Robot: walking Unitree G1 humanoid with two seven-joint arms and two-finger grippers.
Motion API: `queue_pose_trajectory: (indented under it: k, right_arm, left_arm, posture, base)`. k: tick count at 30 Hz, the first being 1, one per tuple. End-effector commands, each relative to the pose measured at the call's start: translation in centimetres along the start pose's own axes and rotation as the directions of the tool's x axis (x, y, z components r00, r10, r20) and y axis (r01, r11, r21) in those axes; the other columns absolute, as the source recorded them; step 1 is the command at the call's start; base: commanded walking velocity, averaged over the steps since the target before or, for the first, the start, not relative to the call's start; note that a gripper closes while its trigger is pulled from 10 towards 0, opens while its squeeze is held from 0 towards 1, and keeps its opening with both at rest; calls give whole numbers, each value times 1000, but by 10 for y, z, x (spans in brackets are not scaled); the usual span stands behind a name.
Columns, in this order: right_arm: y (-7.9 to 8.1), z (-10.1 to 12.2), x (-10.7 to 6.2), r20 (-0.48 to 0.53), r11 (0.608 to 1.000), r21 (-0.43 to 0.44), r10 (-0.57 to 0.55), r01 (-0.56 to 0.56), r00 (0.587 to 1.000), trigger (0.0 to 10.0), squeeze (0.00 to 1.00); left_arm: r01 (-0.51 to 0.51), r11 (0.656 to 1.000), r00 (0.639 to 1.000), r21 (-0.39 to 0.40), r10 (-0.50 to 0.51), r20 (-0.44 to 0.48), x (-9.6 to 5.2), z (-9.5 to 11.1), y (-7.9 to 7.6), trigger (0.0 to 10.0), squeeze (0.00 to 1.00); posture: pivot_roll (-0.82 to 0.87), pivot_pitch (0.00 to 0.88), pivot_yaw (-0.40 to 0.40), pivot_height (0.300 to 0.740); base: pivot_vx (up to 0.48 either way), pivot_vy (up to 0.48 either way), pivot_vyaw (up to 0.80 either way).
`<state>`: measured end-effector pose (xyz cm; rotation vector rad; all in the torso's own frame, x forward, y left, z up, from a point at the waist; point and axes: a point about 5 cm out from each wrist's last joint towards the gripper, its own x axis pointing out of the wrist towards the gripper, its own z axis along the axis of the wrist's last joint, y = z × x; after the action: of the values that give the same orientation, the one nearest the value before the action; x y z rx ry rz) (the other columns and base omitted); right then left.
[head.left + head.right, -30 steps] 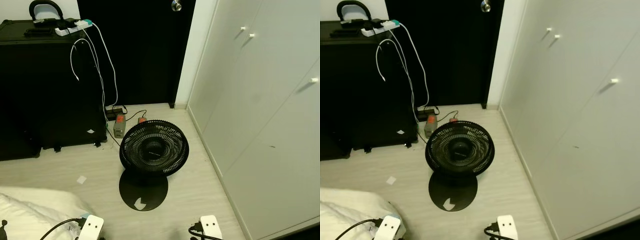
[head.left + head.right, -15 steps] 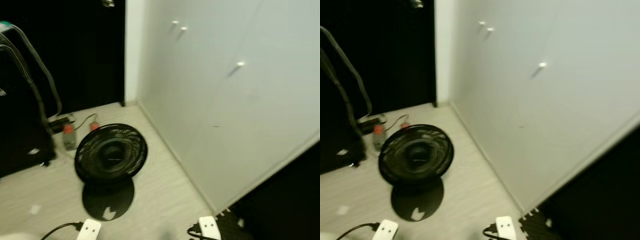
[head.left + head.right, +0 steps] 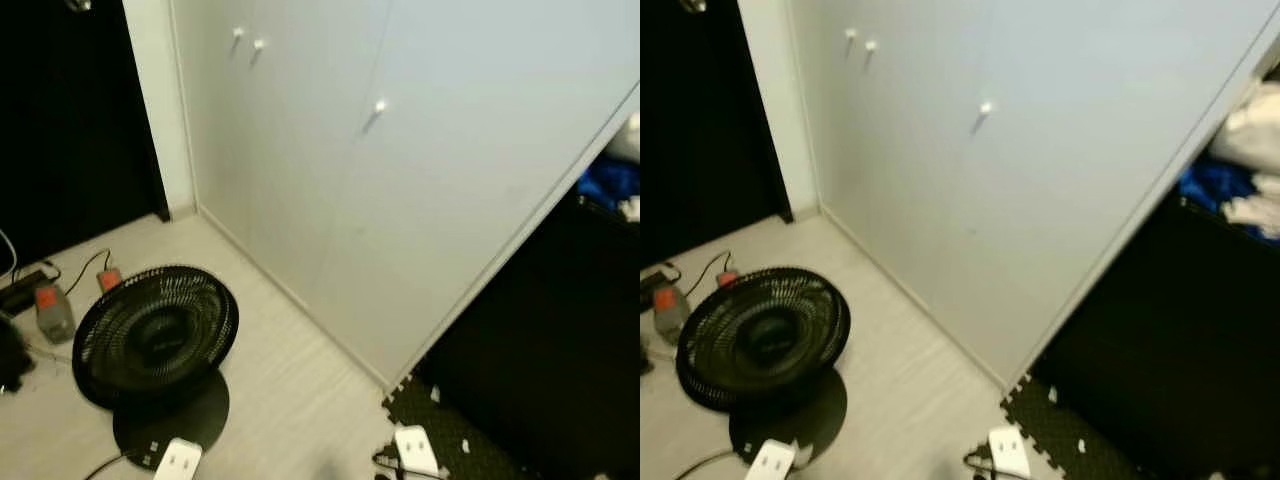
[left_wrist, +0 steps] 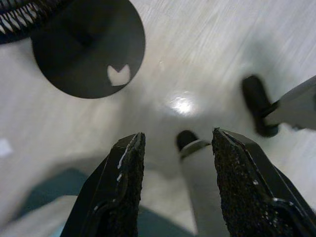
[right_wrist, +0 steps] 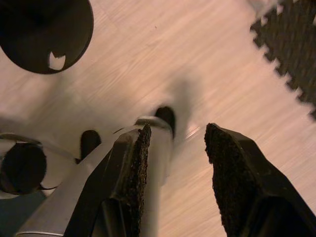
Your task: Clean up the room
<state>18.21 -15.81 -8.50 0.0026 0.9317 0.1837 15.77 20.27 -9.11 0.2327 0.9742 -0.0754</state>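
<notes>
Black rubbery pads lined both claws, and both hung idle low over the pale wood floor: the left claw had its fingers parted with nothing between them, and the right claw was likewise spread and empty. Below them the wrist views showed the robot's own wheeled base, blurred. Just beyond the left claw lay the round black base of the floor fan, which stood tilted on the floor to the robot's left front, close to its wheels. Past the fan, small orange-topped items and a thin cable lay near the dark doorway. White wardrobe doors filled the middle of the head views, and to the right a black foam mat, flecked with pale scraps, met the wood floor; folded blue and white cloth sat at the upper right edge. No tidying target was in hand. Likely risks: a wheel could catch the fan's base or the cable and tip the fan; the mat's toothed edge could catch a wheel; blur suggested poor sighting for any grasp.
</notes>
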Motion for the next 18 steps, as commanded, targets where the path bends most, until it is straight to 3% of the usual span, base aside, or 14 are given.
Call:
queue_pose_trajectory:
  k: [1,18]
  right_arm:
    - [-4,-6,-2,-21,1000,0,-11,11,1000,10000,0]
    - [-3,-6,-2,-22,1000,6,-12,12,1000,10000,0]
  left_arm:
    - [8,1000,1000,-2,-8,12,1,4,-4,10000,0]
    - [9,1000,1000,1,-9,12,1,6,-3,10000,0]
  posture:
    - [32,3,16,740]
    - [34,2,17,740]
  base:
    - [0,0,-781]
    - [0,0,-781]
